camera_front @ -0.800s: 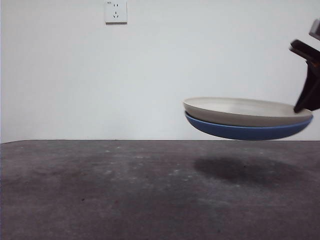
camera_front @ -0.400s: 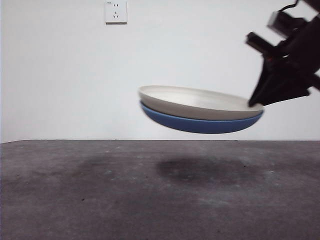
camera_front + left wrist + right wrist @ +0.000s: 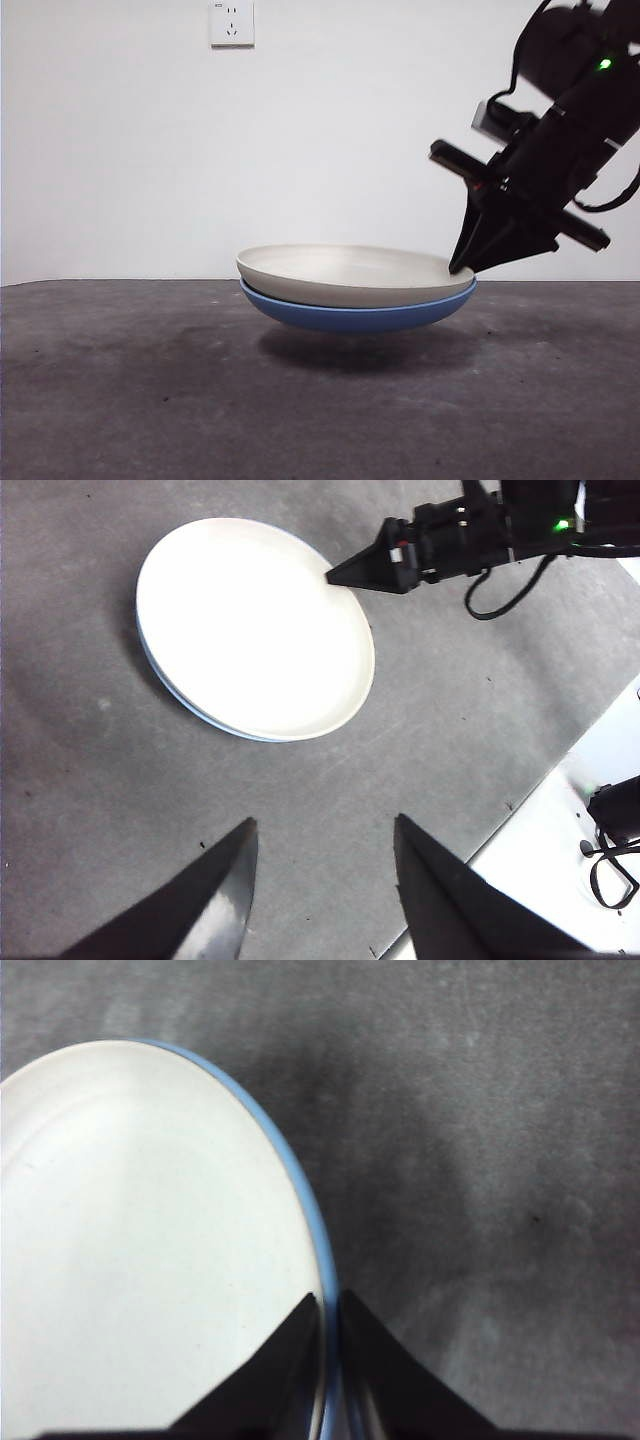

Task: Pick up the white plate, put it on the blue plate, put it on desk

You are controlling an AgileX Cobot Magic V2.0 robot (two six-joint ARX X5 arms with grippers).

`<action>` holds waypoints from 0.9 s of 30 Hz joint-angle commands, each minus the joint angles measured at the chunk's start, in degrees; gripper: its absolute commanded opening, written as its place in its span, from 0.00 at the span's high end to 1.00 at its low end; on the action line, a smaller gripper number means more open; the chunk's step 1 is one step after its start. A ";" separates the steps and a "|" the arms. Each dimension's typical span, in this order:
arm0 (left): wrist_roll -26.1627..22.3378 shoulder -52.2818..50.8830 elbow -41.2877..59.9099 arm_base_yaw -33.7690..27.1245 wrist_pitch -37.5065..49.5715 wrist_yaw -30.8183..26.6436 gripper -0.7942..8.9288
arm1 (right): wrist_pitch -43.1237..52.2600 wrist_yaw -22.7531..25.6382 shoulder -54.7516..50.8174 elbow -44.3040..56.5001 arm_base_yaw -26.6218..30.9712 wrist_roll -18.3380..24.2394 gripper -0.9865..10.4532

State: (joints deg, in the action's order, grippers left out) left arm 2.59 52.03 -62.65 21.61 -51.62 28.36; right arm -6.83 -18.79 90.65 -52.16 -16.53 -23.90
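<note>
At the centre of the front view the white plate (image 3: 355, 272) sits nested in the blue plate (image 3: 350, 316), the pair hanging just above the bench (image 3: 150, 400) over a dark shadow. At right, the right end effector (image 3: 462, 268) pinches both rims narrowly. The left end effector (image 3: 325, 880) waits above, spread wide and empty.

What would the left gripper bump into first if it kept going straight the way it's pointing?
Probably the bare desk. The left gripper is open and aims at grey desk just short of the white plate; depth is hard to judge.
</note>
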 commanded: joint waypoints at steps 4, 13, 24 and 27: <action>-0.26 0.33 -0.59 0.22 0.22 0.22 0.69 | 1.25 -0.24 4.17 -2.27 -0.33 -1.18 0.91; -0.24 0.33 -0.59 0.22 0.17 0.20 0.69 | 0.94 -0.13 7.26 -2.27 -1.14 -1.01 0.91; -0.26 0.33 -0.59 0.22 0.00 0.20 0.69 | 0.52 0.83 6.54 -2.29 -1.11 -1.44 0.70; -0.26 0.33 -0.59 0.22 0.02 0.20 0.69 | 0.39 0.92 4.17 -2.29 -0.92 -1.42 0.70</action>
State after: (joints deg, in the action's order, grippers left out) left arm 2.61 52.03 -62.65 21.61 -52.05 28.36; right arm -7.05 -17.91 95.48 -53.41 -17.28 -24.53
